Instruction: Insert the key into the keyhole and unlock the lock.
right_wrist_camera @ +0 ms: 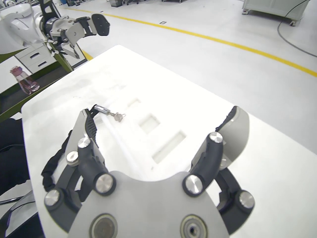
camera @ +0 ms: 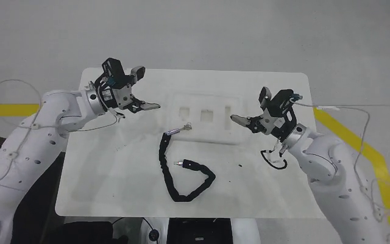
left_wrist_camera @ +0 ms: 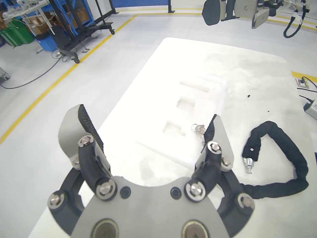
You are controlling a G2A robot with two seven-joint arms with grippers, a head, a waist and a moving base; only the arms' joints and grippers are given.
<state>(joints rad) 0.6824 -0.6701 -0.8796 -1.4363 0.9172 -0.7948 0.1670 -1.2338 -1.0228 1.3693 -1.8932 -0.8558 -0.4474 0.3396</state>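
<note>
- Chain lock (camera: 163,155): a black fabric-sleeved chain, lying mid-table in a loose loop on the near side of the foam tray (camera: 222,104); likely heavy for its size and limp, so it would sag and drag if lifted by the sleeve
- Lock cylinder (right_wrist_camera: 100,108): a short metal barrel at the chain's far end, resting at the tray's near-left edge; rigid and smooth, probably slippery; the soundest place to hold and steady, gripped across the barrel
- Key (camera: 186,127): small, on a ring, lying at the barrel's mouth; whether it is seated in the keyhole I cannot tell; light and thin, best pinched flat on its bow
- Pin end (camera: 180,163): a metal tip, lying free, apart from the barrel
- Left gripper (camera: 148,89): above the table's far left, fingers spread wide, empty
- Right gripper (camera: 250,107): over the tray's right side, fingers spread wide, empty
</note>
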